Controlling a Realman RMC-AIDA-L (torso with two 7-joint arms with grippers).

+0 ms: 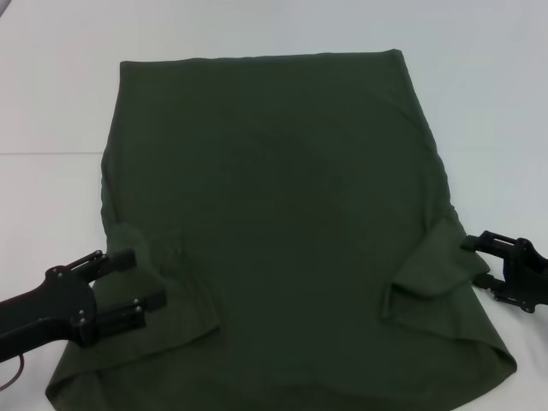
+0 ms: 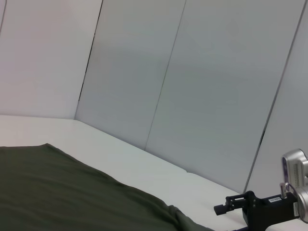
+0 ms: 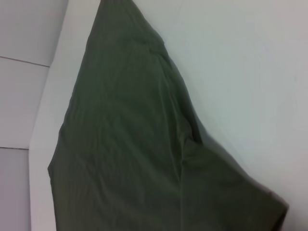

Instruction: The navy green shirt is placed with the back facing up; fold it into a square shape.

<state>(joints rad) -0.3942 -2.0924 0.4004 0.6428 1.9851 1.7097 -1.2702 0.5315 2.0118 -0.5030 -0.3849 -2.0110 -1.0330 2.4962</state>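
- The navy green shirt is seen spread flat on the white bench, filling the middle of the head view from the upper centre down to the bottom edge.
- Both short sleeves are seen folded inward onto the body of the shirt (one at the lower left, one at the lower right of the head view).
- The left pincer is seen at the lower left of the head view, its two black fingers spread apart, lying over the folded-in left sleeve with nothing pinched between them.
- The right pincer is seen at the right edge of the head view, beside the folded right sleeve; no cloth is gripped.
- In the left wrist view the right pincer is shown at the lower right, beyond the shirt's edge.
- No print, brand or readable writing is shown on the fabric.
- Pale wall panels are seen behind the bench.
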